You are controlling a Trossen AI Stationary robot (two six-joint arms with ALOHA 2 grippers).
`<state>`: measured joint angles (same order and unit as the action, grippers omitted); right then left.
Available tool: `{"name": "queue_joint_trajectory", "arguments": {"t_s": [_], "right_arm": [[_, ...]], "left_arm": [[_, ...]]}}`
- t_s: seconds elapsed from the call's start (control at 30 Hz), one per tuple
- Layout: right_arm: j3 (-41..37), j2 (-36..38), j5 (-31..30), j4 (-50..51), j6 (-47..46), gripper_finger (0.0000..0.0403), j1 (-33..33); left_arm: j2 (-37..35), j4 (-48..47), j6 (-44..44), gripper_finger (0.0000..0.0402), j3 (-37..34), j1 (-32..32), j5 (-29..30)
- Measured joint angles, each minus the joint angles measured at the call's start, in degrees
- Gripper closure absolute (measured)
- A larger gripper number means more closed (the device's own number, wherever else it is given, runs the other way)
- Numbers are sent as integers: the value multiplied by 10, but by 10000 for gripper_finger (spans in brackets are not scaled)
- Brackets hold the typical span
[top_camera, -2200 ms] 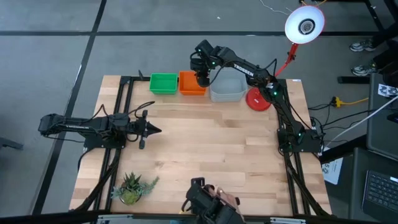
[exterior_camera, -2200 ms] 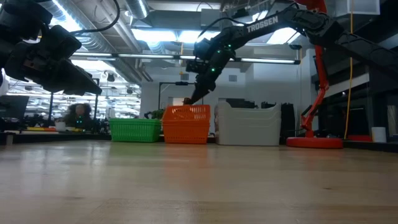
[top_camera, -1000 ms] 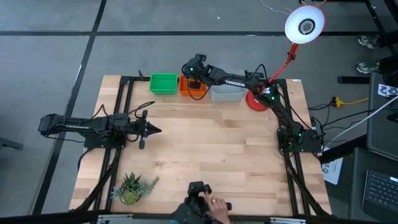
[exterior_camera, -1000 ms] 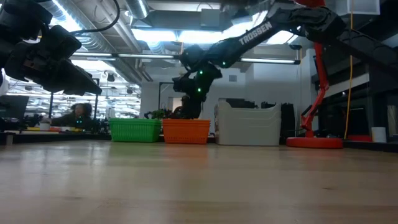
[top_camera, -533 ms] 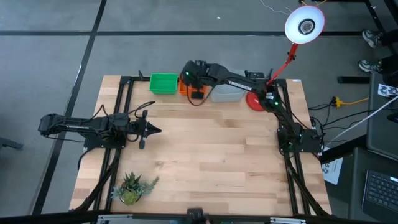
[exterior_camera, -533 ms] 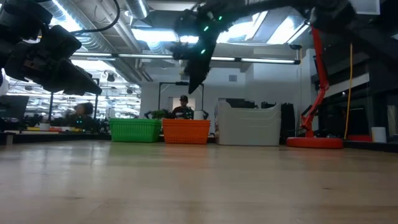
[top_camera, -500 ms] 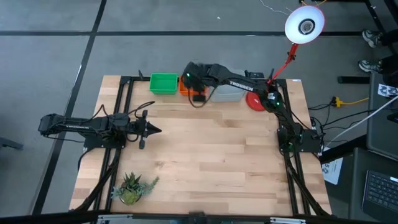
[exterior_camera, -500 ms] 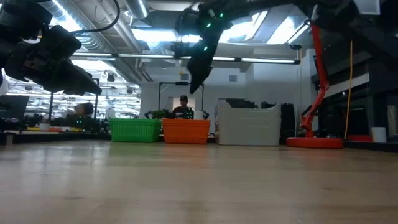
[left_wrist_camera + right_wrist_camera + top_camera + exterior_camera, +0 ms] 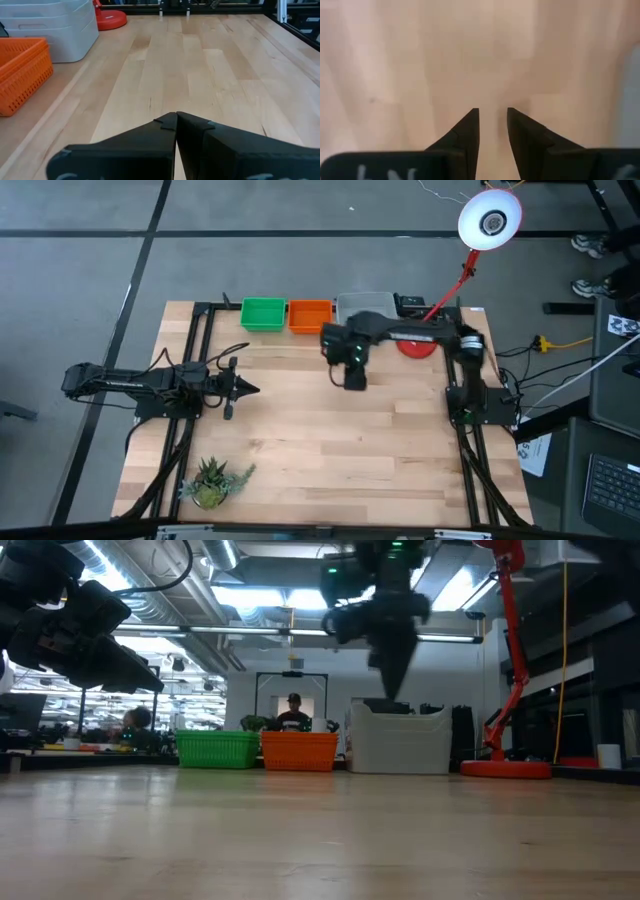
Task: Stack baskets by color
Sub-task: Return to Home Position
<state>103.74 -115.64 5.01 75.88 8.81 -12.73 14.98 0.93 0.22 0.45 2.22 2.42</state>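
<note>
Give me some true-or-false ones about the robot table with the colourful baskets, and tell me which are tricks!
1. The orange baskets sit between the green baskets and the grey-white baskets. True.
2. The right arm holds an orange basket in its jaws. False: its jaws are slightly open and empty, above bare table.
3. The left arm has its jaws shut. True.
4. The potted plant stands inside the green baskets. False: it stands on the table, far from them, on the left arm's side.
</note>
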Motion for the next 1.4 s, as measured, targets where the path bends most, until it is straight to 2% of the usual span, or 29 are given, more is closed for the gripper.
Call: {"name": "queue_joint_trajectory", "arguments": {"t_s": [0.1, 0.27, 0.43, 0.57, 0.67, 0.8, 0.93, 1.13, 1.27, 1.4], "right_arm": [[-132, 72, 37, -97, -16, 303, 23], [-373, 214, 83, -337, -118, 303, 67], [-617, 394, 82, -582, -146, 303, 102], [-777, 558, 80, -695, -164, 303, 115], [-863, 677, 78, -745, -176, 303, 115], [-943, 816, 47, -766, -178, 303, 114], [-978, 920, 45, -773, -173, 303, 119], [-1034, 1029, 45, -825, -129, 303, 127], [-1033, 1081, 45, -809, -144, 303, 128], [-1033, 1129, 46, -800, -112, 303, 128]], "left_arm": [[0, 0, 0, 401, 0, 0, 0], [0, 0, 0, 401, 0, 0, 0], [0, 0, 0, 401, 0, 0, 0], [0, 0, 0, 401, 0, 0, 0], [0, 0, 0, 401, 0, 0, 0], [0, 0, 0, 401, 0, 0, 0], [0, 0, 0, 401, 0, 0, 0], [0, 0, 0, 401, 0, 0, 0], [0, 0, 0, 401, 0, 0, 0], [0, 0, 0, 401, 0, 0, 0]]}}
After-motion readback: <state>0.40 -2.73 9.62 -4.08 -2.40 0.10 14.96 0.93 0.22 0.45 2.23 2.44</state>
